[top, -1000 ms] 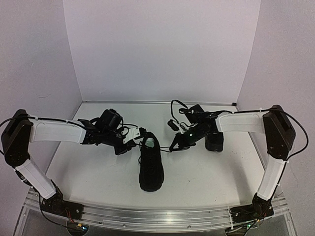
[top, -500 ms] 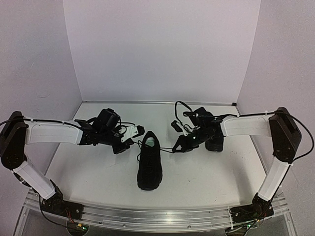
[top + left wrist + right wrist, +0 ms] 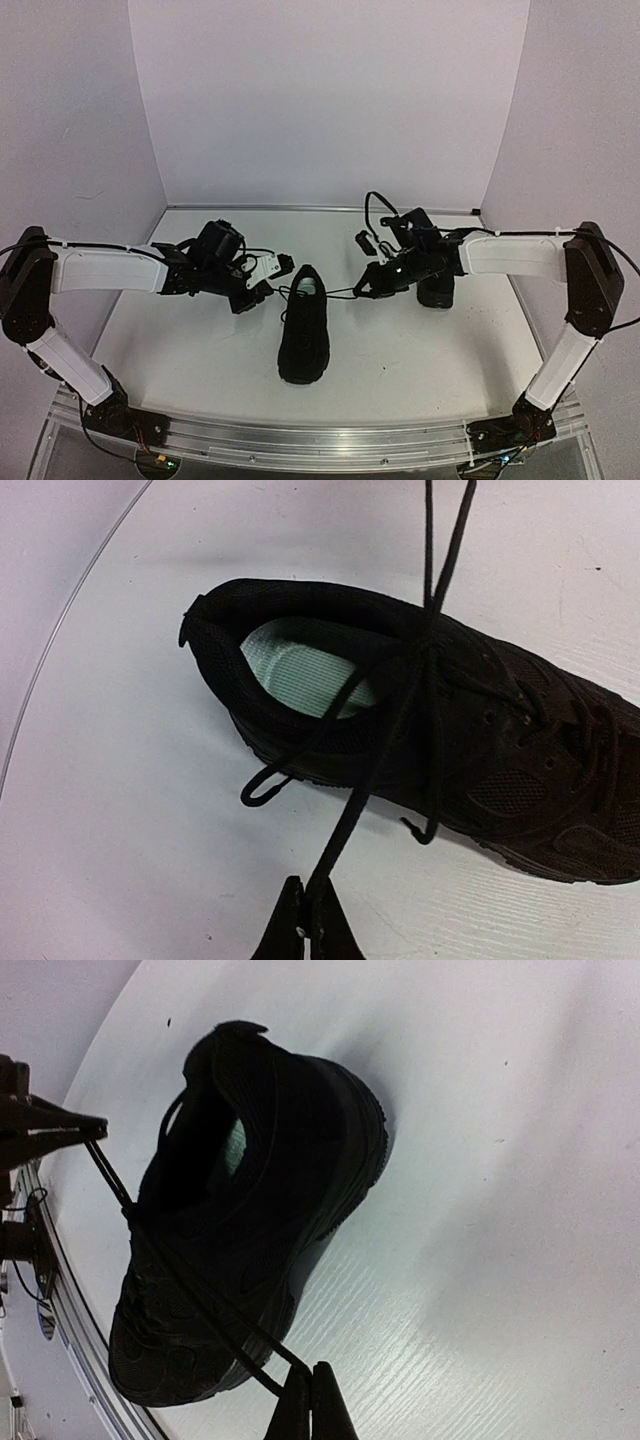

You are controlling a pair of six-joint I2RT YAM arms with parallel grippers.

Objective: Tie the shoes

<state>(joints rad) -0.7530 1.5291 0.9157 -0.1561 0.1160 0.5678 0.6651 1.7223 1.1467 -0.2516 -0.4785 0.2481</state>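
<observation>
Pinching laces (image 3: 345,820), closed fingers (image 3: 288,930) seemingly hide the ends.

Readable text, labels, brands, numbers, signs: none that I can make out, in the overhead view or through either of my wrist cameras.

Matte black low lace-up shoe with pale green insole (image 3: 520,780): the upper and insole carry no mark that I can read.

Small white plate (image 3: 266,268) near the end of my left arm (image 3: 110,268): too small to tell whether anything is printed on it.
</observation>
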